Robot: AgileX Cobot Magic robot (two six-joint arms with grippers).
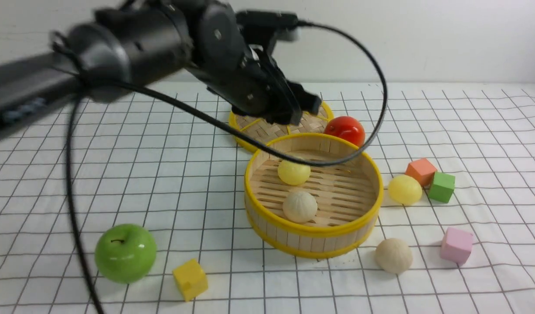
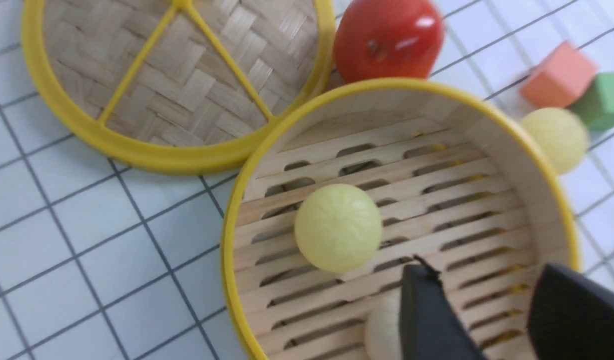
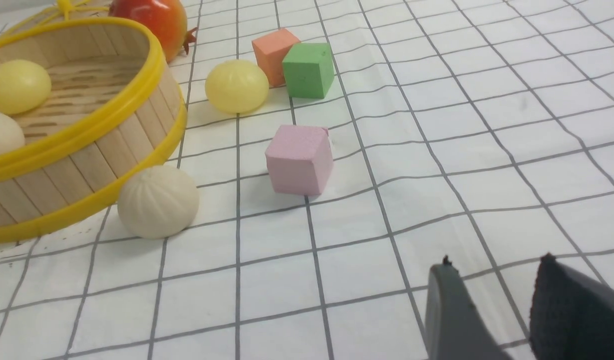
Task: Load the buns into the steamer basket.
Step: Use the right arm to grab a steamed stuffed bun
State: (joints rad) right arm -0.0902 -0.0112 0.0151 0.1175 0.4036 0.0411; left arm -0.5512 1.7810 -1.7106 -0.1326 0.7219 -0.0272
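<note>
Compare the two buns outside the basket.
The yellow bun is pale yellow and smooth-looking; the beige bun is off-white with fine pleats. The yellow bun sits beside the orange cube and green cube; the beige bun lies nearer the camera, by the front wall of the basket. Both are round, similar in size, on the cloth, right of the basket.

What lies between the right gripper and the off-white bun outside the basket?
In the right wrist view, only bare checked cloth separates the right gripper from that off-white bun; the pink cube sits aside.
</note>
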